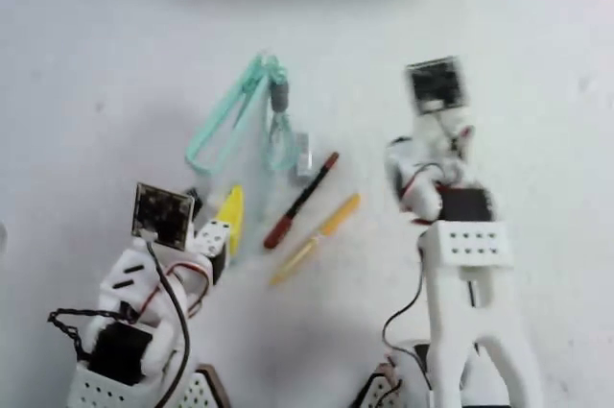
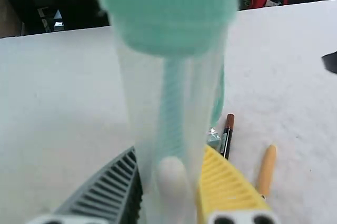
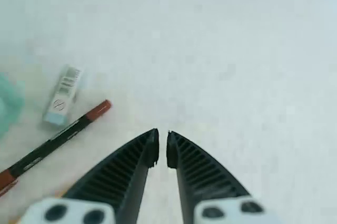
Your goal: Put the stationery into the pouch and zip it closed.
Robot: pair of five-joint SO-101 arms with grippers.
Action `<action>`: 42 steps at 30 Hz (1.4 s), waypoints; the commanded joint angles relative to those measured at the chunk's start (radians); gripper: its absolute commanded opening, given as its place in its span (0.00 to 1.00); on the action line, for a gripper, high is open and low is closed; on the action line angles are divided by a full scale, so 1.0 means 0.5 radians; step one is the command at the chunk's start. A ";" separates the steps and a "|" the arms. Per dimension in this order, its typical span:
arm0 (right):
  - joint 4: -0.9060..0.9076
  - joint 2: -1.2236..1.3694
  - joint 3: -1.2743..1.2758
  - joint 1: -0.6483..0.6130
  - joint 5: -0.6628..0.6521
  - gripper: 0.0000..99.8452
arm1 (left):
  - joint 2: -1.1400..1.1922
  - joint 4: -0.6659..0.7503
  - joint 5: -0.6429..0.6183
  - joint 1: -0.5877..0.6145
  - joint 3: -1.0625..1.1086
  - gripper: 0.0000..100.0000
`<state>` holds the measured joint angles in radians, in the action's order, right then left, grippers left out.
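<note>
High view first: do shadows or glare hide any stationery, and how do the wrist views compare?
High view: even light, soft shade only near the arm bases; pouch, red pen and yellow pen all plain. Left wrist view: the pouch, clamped in the left end effector, covers much of the table. Right wrist view: evenly lit, no glare around the right end effector.

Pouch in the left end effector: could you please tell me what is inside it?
Through the clear pouch no stationery shows; the red-capped pen, orange pen and eraser lie outside on the table. A dark bit by its teal edge is too blurred to identify.
</note>
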<state>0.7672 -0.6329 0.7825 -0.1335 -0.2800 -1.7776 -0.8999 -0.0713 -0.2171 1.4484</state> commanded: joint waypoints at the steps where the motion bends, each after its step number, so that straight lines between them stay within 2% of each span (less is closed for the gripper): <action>1: 0.008 0.032 -0.080 -0.272 -0.012 0.02 | -0.017 0.058 0.012 0.066 -0.015 0.11; 4: 0.026 0.201 -0.273 -0.367 0.175 0.03 | -0.017 0.071 0.006 0.207 -0.021 0.11; 8: 0.097 0.667 -0.651 -0.419 0.350 0.12 | -0.017 0.095 0.003 0.345 -0.028 0.11; 11: 0.259 1.122 -1.034 -0.496 0.384 0.18 | -0.017 0.110 0.003 0.358 -0.021 0.11; 17: 0.539 2.002 -1.844 -0.600 0.393 0.18 | -0.017 0.114 0.003 0.358 -0.018 0.11; 23: 0.873 2.625 -2.602 -0.603 0.427 0.18 | -0.017 0.114 0.003 0.351 -0.018 0.11; 27: 1.051 2.917 -3.023 -0.575 0.605 0.18 | -0.017 0.114 0.003 0.342 -0.015 0.11; 30: 1.165 3.101 -3.271 -0.551 0.620 0.16 | -0.017 0.114 0.003 0.342 -0.015 0.11; 33: 1.281 3.236 -3.474 -0.535 0.620 0.01 | -0.017 0.114 0.003 0.339 -0.015 0.11; 36: 1.410 3.303 -3.658 -0.511 0.623 0.05 | -0.017 0.114 0.003 0.339 -0.015 0.11; 38: 1.505 3.316 -3.778 -0.489 0.623 0.01 | -0.017 0.114 0.003 0.339 -0.015 0.11; 42: 1.671 3.307 -3.992 -0.443 0.626 0.02 | -0.017 0.114 0.003 0.308 -0.015 0.11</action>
<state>1.5528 1.0426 -1.1109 -0.3805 0.0222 -1.7776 -0.8815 -0.0790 -0.0514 1.4484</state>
